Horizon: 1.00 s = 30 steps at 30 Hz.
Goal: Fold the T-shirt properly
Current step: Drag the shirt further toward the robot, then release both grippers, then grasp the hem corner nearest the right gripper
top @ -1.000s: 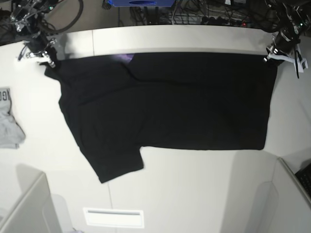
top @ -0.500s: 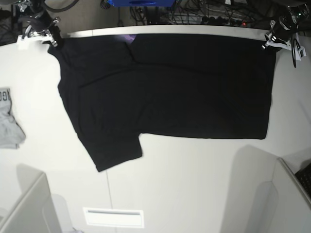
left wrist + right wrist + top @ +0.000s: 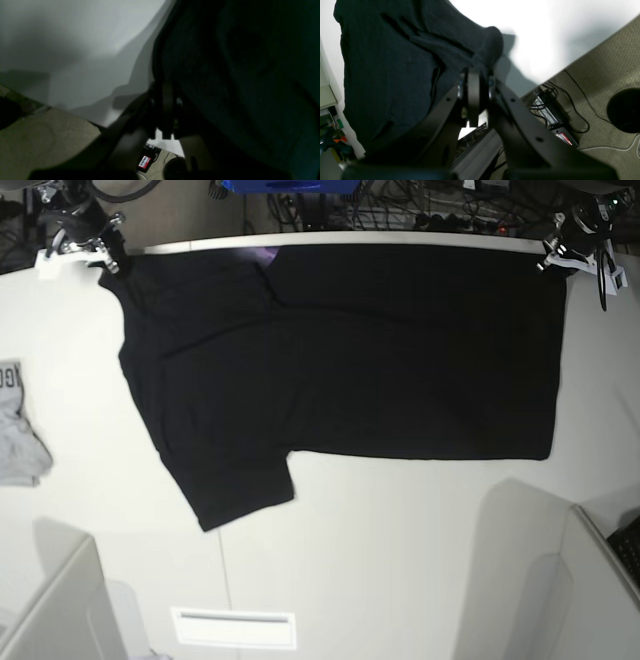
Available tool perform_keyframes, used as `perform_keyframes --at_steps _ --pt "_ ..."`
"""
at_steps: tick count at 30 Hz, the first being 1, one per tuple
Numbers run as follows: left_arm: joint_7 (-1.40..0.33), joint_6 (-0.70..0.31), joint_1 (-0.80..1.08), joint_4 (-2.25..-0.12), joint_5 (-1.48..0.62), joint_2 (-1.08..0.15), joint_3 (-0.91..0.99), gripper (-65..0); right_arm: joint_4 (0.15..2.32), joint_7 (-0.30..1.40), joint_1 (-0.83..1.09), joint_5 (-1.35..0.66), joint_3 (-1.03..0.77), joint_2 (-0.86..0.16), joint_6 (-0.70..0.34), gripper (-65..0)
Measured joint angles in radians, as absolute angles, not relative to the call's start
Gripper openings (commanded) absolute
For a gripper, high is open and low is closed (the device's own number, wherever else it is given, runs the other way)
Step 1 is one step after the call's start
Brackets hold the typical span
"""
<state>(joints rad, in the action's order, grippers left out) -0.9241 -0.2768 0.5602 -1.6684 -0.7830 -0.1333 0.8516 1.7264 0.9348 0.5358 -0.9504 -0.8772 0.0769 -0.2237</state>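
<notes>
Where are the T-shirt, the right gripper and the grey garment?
T-shirt (image 3: pixel 380 360): base view, middle of the flat black body.
Right gripper (image 3: pixel 108 262): base view, at the shirt's far corner, tips pinched on cloth.
Grey garment (image 3: pixel 15 442): base view, crumpled middle, at the table's left edge.

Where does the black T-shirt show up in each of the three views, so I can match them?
Base: the T-shirt is spread across the table's far half, one sleeve pointing toward the near edge.
Left wrist: it fills the right side, pinched by the left end effector.
Right wrist: upper left, bunched at the right end effector.
Shared landmark: the white table.
</notes>
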Motion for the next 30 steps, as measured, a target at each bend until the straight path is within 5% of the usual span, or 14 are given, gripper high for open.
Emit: perform_keyframes --at_steps 7,8,11,14,17,26,30 --pt "-0.924 -0.276 0.560 -1.668 -0.783 -0.133 0.852 -65.0 1.726 0.935 0.536 -0.951 -0.877 0.077 -0.223 -64.2" --pt "-0.924 -0.276 0.560 -1.668 -0.783 -0.133 0.852 -65.0 1.726 0.935 0.536 -0.951 -0.877 0.077 -0.223 -57.6" --pt "-0.924 -0.276 0.560 -1.668 -0.781 -0.133 0.852 -45.3 1.726 0.931 0.542 -0.948 -0.877 0.077 -0.218 -39.3" --pt "-0.923 -0.277 0.560 -1.670 -0.785 -0.134 0.852 -26.5 1.727 0.928 0.550 -0.950 -0.877 0.077 -0.217 -38.7" --pt "-0.916 -0.277 0.560 -1.673 -0.787 -0.137 0.854 -16.3 1.727 0.932 0.547 -0.952 -0.897 0.078 -0.217 -38.6" --pt "-0.927 -0.275 0.516 -1.785 -0.775 -0.137 1.072 -16.8 1.822 0.932 0.479 -0.943 -1.050 0.083 -0.216 -37.8" --pt "-0.929 -0.276 0.476 -1.814 -0.778 -0.148 1.085 -34.6 1.868 0.935 0.414 -0.939 -0.965 0.036 -0.211 -37.8"
